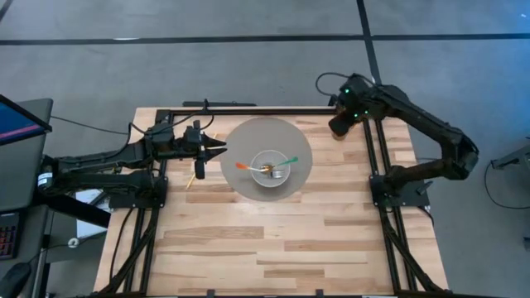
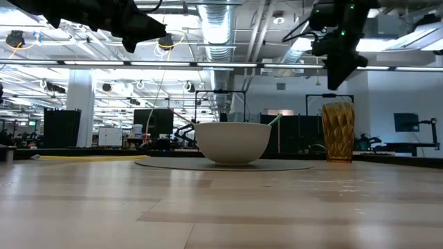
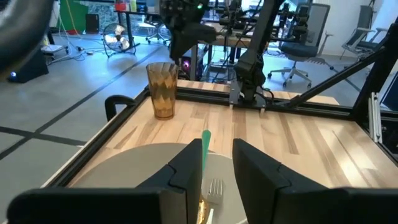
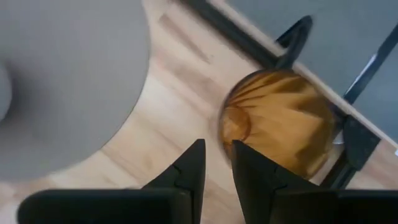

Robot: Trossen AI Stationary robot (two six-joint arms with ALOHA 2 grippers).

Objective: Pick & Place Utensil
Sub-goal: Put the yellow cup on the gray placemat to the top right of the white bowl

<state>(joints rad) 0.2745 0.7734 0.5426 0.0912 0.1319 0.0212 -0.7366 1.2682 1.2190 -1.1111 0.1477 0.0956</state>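
A white bowl (image 1: 270, 168) (image 2: 232, 142) stands on a round grey mat (image 1: 248, 136). In it lie a fork (image 3: 215, 190), an orange handle (image 1: 242, 165) and a green handle (image 1: 290, 159) (image 3: 206, 144). An amber ribbed cup (image 2: 338, 131) (image 4: 283, 121) stands upright by the table's far right corner. My left gripper (image 1: 219, 149) (image 3: 217, 155) hangs high above the mat's left edge, pointing at the bowl, fingers a little apart and empty. My right gripper (image 2: 339, 76) (image 4: 217, 152) points down above the cup's rim, fingers narrowly apart, holding nothing.
A thin yellow stick-like thing (image 1: 197, 171) (image 2: 90, 157) lies on the wood left of the mat, under the left arm. A black frame (image 1: 248, 109) runs along the far edge and both sides. Bare wood fills the near half of the table (image 1: 265, 248).
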